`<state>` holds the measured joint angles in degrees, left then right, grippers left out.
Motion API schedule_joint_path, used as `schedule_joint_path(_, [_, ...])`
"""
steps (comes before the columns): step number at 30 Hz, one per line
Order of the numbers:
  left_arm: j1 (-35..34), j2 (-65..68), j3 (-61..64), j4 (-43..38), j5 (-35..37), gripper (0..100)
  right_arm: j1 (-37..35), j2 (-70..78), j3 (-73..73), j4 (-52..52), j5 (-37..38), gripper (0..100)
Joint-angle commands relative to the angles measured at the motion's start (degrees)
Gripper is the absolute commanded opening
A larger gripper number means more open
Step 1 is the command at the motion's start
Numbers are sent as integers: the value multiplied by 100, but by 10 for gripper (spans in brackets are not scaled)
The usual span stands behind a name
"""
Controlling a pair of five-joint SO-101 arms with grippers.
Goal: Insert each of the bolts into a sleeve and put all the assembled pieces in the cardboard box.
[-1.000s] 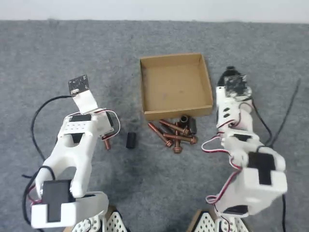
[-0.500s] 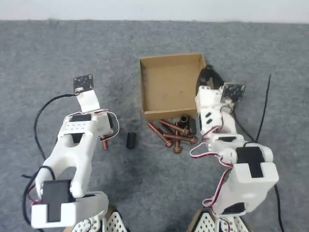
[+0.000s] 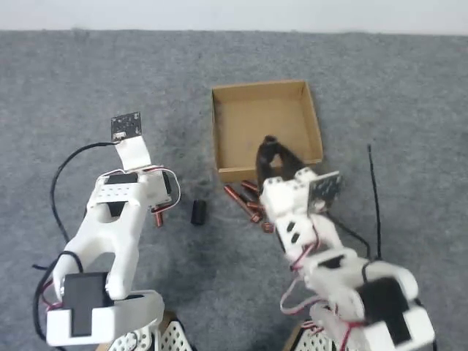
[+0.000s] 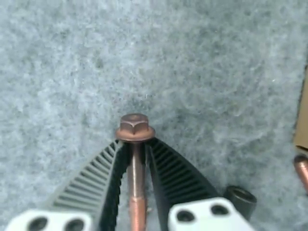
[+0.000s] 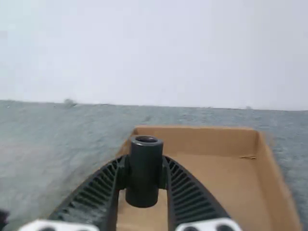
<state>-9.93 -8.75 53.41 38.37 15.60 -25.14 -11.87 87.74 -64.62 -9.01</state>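
Note:
My left gripper [image 4: 134,147] is shut on a copper bolt [image 4: 134,131], hex head past the fingertips, low over the grey carpet; from above that bolt [image 3: 159,214] pokes out under the left arm. A loose black sleeve [image 3: 198,212] lies just beside it on the carpet, also seen as sleeve [image 4: 240,198]. My right gripper [image 5: 144,166] is shut on another black sleeve [image 5: 144,171], held upright with its bore up, at the near wall of the cardboard box [image 5: 207,139]. From above, the right gripper [image 3: 275,155] hangs over the near edge of the box [image 3: 219,128].
Several copper bolts [image 3: 246,200] lie heaped on the carpet just in front of the box, partly under the right arm. A bolt tip [image 4: 301,168] and the box corner [image 4: 303,120] show past the left gripper. Open carpet lies left of and behind the box.
The right arm has swung left from beside the box's right wall to its near edge, over the bolt heap. The left arm has barely moved, still with its bolt.

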Motion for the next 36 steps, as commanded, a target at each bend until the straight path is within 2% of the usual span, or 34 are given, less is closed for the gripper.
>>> schedule_joint_path(1, [-18,-360,-57,-141,-70,11,-514,-769,404,-127,-44,6])
schedule_joint_path(6, [-9,-360,-57,-141,-70,11,-1174,-1244,774,-31,-35,6])
schedule_joint_path(19, [9,-360,-40,-316,-70,11,-1200,-1253,765,321,-44,6])
schedule_joint_path(24, [26,-413,-92,-396,-70,12,-1200,-1253,765,796,-44,6])
schedule_joint_path(29, [167,-422,-48,-1284,-70,12,-1182,-1253,765,866,-44,6])
schedule_joint_path(36, [677,-422,-92,-2048,-70,12,-1182,-1253,765,1323,-44,6])
